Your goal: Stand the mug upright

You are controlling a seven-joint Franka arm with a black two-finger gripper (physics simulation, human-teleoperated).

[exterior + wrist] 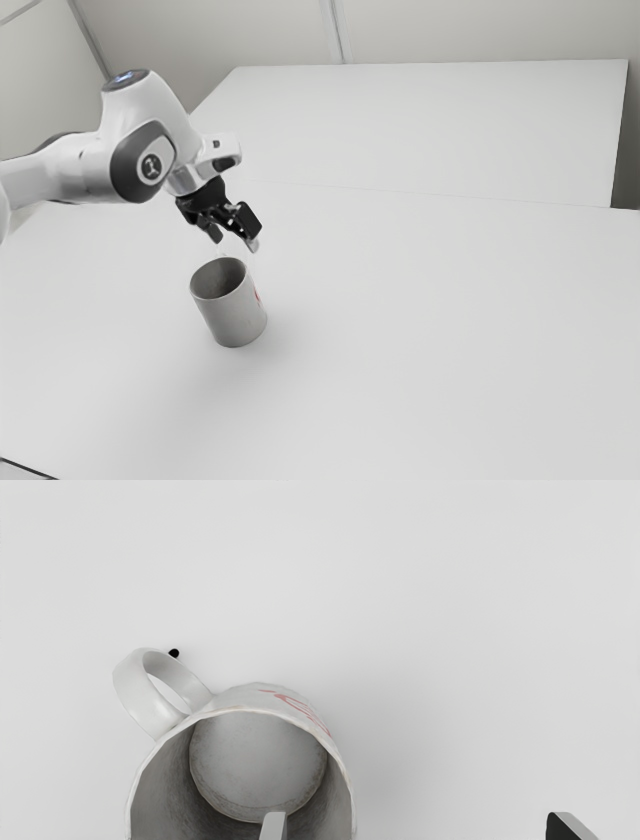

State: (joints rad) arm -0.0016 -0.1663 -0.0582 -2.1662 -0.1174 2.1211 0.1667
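Basically, gripper [234, 240] was open, fingers [274, 827] wide apart, nothing held. It hung above the mug [236, 315], angled down, tips clear of the rim in the exterior view. In the wrist view one finger overlapped the mug's mouth; the other sat out past the rim, over bare table. Arm [60, 175] came in from the exterior view's left.

Mug stood upright on the table [400, 350], mouth up, base down, just below the gripper. Grey-white outside, darker grey inside, inner bottom visible from the wrist. Handle [142, 700] stuck out from the side wall. Red marking [302, 710] ran along the outer wall, near the rim. Small black spot [174, 653] showed right beside the handle; couldn't tell what it was.

Table was plain white, with a soft shadow next to the mug. Another pale, flat surface [430, 120] lay beyond it, toward the back of the exterior view. Light walls [480, 30] behind that, with a vertical seam. A thin dark line [28, 468] crossed the exterior view's lower left corner.
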